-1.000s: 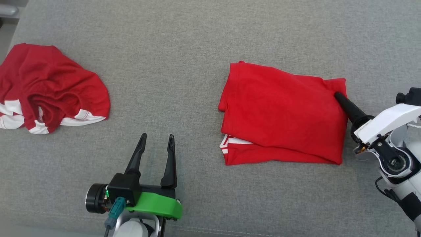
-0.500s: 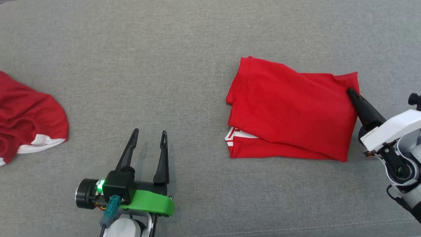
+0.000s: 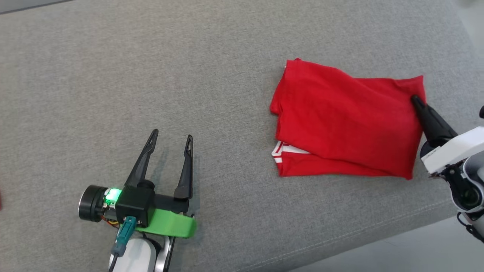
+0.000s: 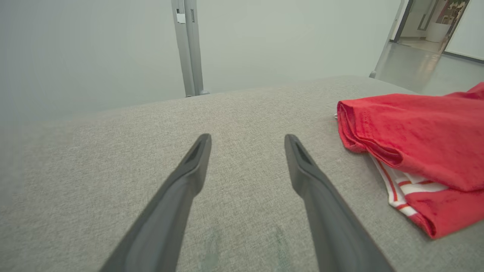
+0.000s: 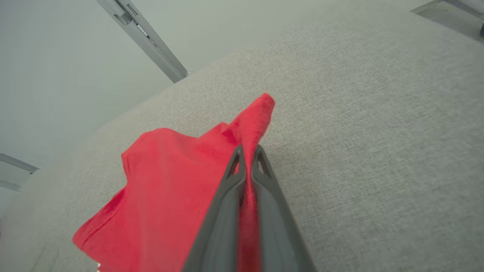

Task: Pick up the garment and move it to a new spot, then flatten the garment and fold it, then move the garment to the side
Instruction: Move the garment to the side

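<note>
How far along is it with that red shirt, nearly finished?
Nearly, it seems. Done: the red garment lies folded into a flat stack on the grey surface. In hand: the right gripper is pinched shut on the garment's far right corner; the left gripper hangs open, apart from it. Left: probably sliding the stack to the side and letting go.

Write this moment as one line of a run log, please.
stage: fold done | red garment: folded, on grey cushion | right claw: shut on its corner | left claw: open, empty, beside it
</note>
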Controlling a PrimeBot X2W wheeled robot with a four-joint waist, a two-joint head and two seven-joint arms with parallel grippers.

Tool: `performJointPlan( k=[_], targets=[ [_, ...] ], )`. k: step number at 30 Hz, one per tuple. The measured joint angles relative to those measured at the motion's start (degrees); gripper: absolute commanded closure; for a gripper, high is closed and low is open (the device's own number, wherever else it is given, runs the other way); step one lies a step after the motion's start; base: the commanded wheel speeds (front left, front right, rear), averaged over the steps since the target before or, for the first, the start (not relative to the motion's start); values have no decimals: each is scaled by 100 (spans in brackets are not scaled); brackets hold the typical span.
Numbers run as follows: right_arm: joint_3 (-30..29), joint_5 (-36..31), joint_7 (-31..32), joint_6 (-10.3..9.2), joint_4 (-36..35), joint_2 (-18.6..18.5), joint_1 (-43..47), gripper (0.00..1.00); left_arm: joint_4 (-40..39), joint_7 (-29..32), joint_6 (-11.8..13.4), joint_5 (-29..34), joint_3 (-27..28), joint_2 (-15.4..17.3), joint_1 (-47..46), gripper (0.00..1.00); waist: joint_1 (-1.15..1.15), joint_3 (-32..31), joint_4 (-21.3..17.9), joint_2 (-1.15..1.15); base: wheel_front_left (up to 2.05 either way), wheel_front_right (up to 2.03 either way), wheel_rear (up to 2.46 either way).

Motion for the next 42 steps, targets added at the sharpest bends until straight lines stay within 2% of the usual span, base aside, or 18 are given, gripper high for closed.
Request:
performJointPlan(
  k=[4,7,13,17,27,31,37,38,39,42],
  targets=[
    [-119,-434,-40,0,320,-105,-363,100,-155,-1,-37,79,-30,70,-140,0,0,246,-151,0,0,0,0],
    [-443,-1033,-56,0,548,-143,-828,100,-297,0,-77,146,-78,105,-246,0,0,473,-201,0,0,0,0],
    [-1028,-1967,-62,1,949,-14,-1534,100,-549,26,-175,231,-215,191,-494,0,1,964,-191,0,0,0,0],
    [-1272,-2383,-62,1,1350,-55,-1834,100,-742,112,-230,250,-277,232,-670,0,1,1256,-123,0,0,0,0],
    [-2009,-3123,-62,1,1992,-319,-2281,100,-1034,238,-234,291,-288,379,-766,0,0,1673,150,0,0,0,0],
    [-2157,-3254,-62,3,2170,-309,-2382,100,-1095,272,-233,293,-314,396,-766,0,0,1715,199,0,0,0,0],
    [-2540,-3493,-63,4,2791,-215,-2563,100,-1243,333,-225,348,-394,443,-763,0,0,1704,226,0,0,0,0],
    [-2598,-3552,-63,4,2863,-189,-2583,61,-1259,339,-225,349,-403,459,-763,0,0,1692,228,0,0,0,0],
    [-2663,-3623,-63,4,2936,-144,-2588,0,-1268,364,-225,349,-404,470,-762,0,0,1676,230,0,0,0,0],
    [-3022,-4118,-62,4,2995,-37,-2601,0,-1277,383,-211,348,-393,497,-763,0,1,1608,229,0,0,0,0]
  ],
)
